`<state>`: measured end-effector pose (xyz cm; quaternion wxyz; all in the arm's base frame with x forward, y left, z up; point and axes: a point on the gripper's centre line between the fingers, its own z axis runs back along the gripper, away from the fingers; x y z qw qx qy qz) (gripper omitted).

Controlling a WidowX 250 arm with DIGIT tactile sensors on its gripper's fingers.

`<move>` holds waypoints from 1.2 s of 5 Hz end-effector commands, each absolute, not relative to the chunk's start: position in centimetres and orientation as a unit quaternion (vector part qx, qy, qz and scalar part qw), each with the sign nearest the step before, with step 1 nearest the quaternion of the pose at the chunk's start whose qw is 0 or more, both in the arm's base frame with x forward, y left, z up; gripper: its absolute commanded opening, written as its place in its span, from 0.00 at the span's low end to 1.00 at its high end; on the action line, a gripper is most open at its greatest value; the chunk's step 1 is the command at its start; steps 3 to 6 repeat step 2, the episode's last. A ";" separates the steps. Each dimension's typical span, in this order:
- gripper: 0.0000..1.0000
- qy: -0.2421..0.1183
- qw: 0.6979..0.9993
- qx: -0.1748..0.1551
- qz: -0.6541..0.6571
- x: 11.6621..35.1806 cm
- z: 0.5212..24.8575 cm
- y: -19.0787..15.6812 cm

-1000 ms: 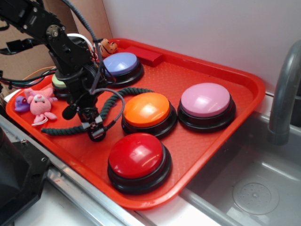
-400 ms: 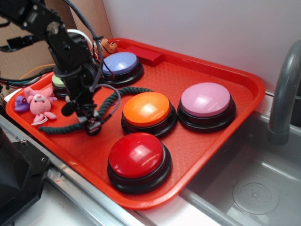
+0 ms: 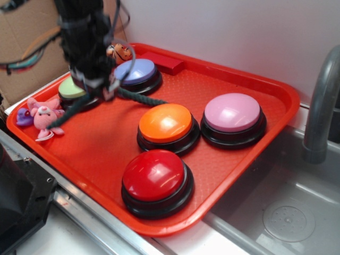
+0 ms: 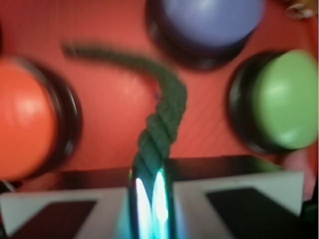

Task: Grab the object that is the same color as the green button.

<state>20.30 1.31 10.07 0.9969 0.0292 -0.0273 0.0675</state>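
Observation:
The dark green twisted rope (image 3: 139, 98) hangs from my gripper (image 3: 108, 90), which is shut on it and raised above the red tray (image 3: 239, 79). One end trails right toward the orange button (image 3: 166, 123); the other droops left toward the pink toys. In the wrist view the rope (image 4: 162, 119) runs from between my closed jaws out over the tray. The pale green button (image 3: 71, 87) sits at the tray's far left, just below and left of my gripper; it also shows in the wrist view (image 4: 284, 99).
Lavender-blue button (image 3: 137, 71), pink button (image 3: 232, 112) and red button (image 3: 154, 175) stand on the tray. Pink and purple plush toys (image 3: 42, 118) lie at the left edge. A red block (image 3: 162, 62) is at the back. A sink and faucet (image 3: 319, 106) are right.
My gripper has risen with the rope in it. The middle of the rope has lifted off the tray, its coil pulled out nearly straight.

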 end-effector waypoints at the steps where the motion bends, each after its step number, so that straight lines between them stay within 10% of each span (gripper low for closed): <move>1: 0.00 -0.058 0.987 0.023 0.150 22.7 18.1 3.2; 6: 0.00 -0.063 0.983 0.023 0.169 23.4 18.4 3.1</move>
